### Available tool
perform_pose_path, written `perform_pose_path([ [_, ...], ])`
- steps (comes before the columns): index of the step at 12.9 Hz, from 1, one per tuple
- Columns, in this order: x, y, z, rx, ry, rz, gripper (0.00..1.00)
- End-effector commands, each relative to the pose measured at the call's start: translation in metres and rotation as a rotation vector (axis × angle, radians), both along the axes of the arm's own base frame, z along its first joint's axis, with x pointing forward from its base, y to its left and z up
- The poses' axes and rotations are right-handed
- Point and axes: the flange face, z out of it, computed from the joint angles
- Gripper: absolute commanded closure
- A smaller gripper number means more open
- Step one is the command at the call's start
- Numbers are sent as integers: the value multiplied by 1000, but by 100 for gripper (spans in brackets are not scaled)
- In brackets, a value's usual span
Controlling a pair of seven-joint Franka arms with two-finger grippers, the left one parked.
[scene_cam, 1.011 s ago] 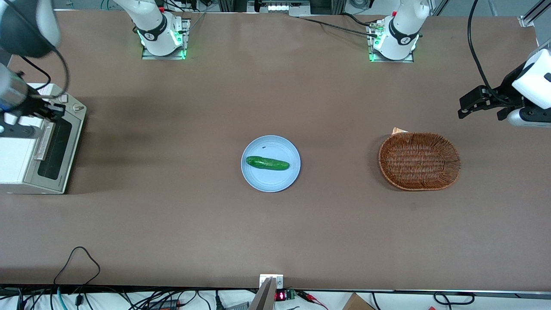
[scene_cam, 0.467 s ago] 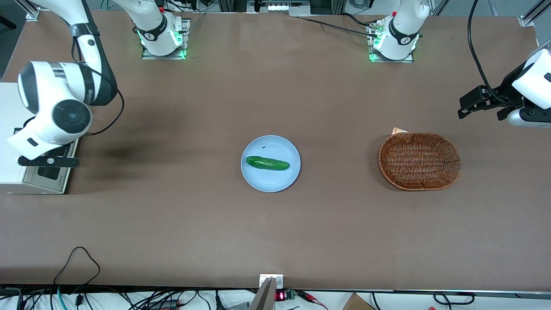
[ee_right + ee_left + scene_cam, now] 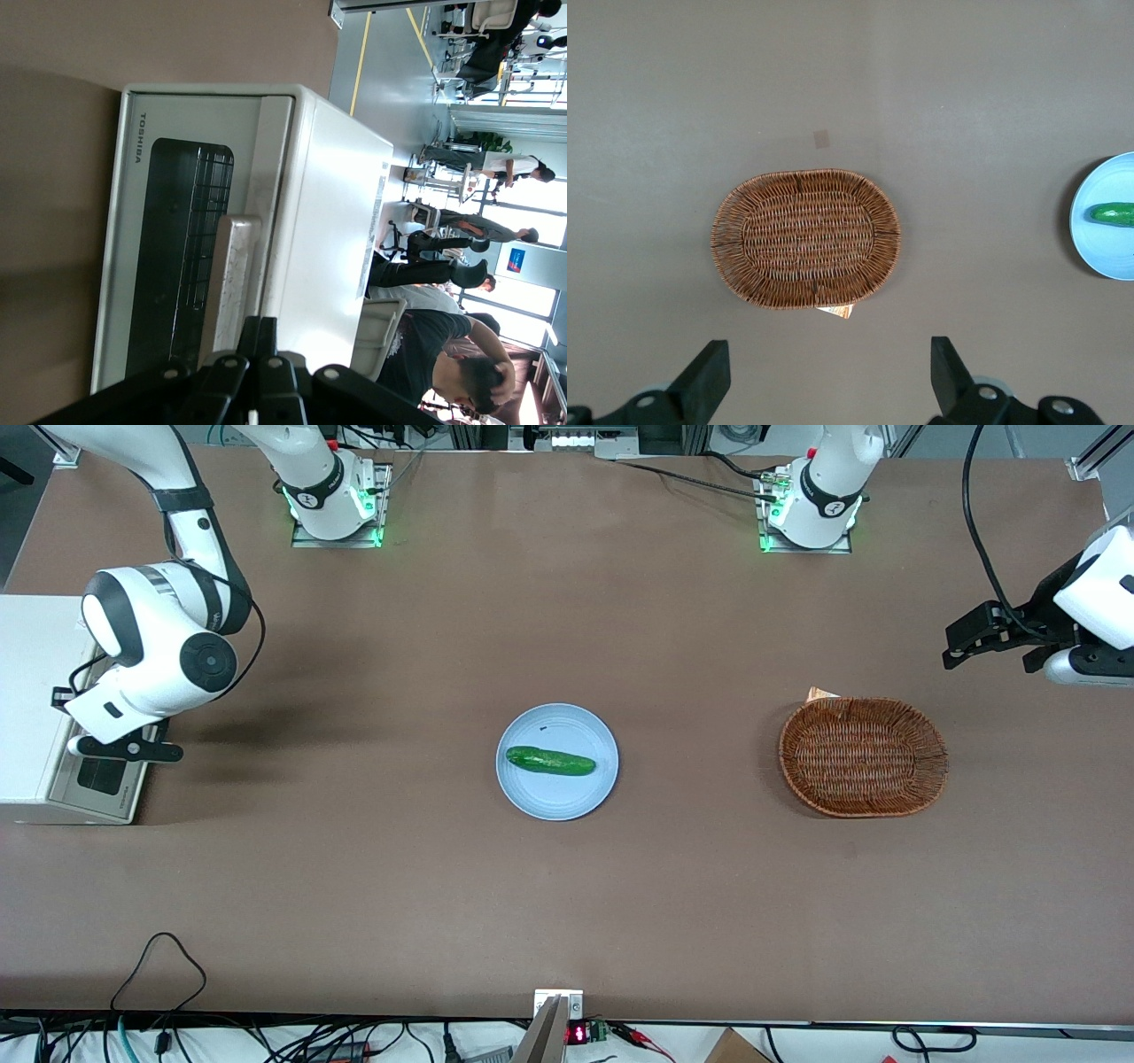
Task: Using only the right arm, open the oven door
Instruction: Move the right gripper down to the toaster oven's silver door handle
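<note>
Hovering over closed oven door [image 3: 182, 257] at working arm's end of tabletop [image 3: 567, 886], hand [image 3: 257, 354] clenched on nothing.
Hinged metal and glass, stiff, smooth, likely some resistance: best gripped midway along silver bar handle [image 3: 232, 283], just beside fingertips.

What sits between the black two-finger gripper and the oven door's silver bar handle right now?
Nothing: in the right wrist view the black two-finger gripper sits right at the silver bar handle of the closed glass-windowed oven door.

The right arm [image 3: 164, 651] hangs over the oven door [image 3: 102, 775]; its pincer [image 3: 124, 748] sits above the glass.
</note>
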Motion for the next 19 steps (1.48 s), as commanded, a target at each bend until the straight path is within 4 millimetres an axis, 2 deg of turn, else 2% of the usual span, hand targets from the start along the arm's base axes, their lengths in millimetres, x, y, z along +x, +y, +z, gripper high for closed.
perform_pose_path([
  [1,-15,-17,-11,-13,-52,22,100],
  [8,-19,-23,-41,-46,-68,31,99],
  [11,-19,-29,-43,-59,-64,39,99],
  [19,-16,-22,-51,-8,-92,56,98],
])
